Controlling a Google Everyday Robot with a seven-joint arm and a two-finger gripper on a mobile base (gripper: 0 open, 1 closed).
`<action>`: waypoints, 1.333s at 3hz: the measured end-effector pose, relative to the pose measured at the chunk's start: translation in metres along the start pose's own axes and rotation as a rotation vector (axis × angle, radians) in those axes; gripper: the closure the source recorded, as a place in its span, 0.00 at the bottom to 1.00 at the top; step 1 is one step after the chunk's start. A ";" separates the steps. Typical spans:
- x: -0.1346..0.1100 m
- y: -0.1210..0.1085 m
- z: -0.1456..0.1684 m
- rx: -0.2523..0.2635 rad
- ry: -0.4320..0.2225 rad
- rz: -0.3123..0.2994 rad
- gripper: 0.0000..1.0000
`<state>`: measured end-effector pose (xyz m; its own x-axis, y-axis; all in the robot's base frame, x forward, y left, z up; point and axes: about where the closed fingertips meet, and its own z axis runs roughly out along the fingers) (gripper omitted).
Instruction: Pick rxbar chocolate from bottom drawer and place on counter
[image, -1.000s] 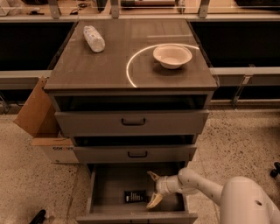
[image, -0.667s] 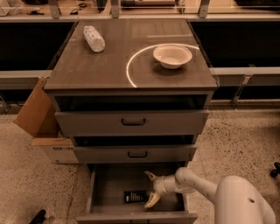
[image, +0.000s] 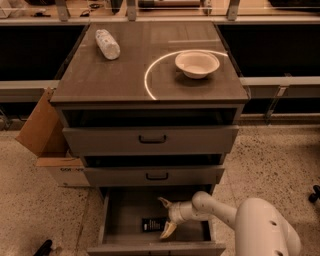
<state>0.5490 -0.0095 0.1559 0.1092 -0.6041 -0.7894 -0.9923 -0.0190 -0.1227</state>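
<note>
The rxbar chocolate (image: 152, 224) is a small flat black wrapper lying on the floor of the open bottom drawer (image: 131, 207), near its front middle. My gripper (image: 165, 216) is inside that drawer, open, with its cream fingertips spread just right of the bar, one above and one below its right end. It holds nothing. The white arm reaches in from the lower right. The counter (image: 120, 70) is the glossy wood-grain top of the cabinet, with a bright curved reflection.
On the counter are a white bowl (image: 197, 63) at the right and a clear plastic bottle lying at the back left. The two upper drawers (image: 150, 140) stick out slightly. A cardboard box (image: 47, 137) stands left of the cabinet.
My gripper has moved a little to the left inside the drawer, closer to the black bar. The bar has not moved.
</note>
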 end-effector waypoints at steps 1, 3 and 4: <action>0.000 0.001 0.015 -0.025 0.016 -0.019 0.00; 0.014 0.004 0.038 -0.069 0.067 -0.010 0.00; 0.020 0.006 0.045 -0.087 0.087 -0.001 0.00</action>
<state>0.5477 0.0141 0.1126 0.1088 -0.6710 -0.7334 -0.9939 -0.0865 -0.0684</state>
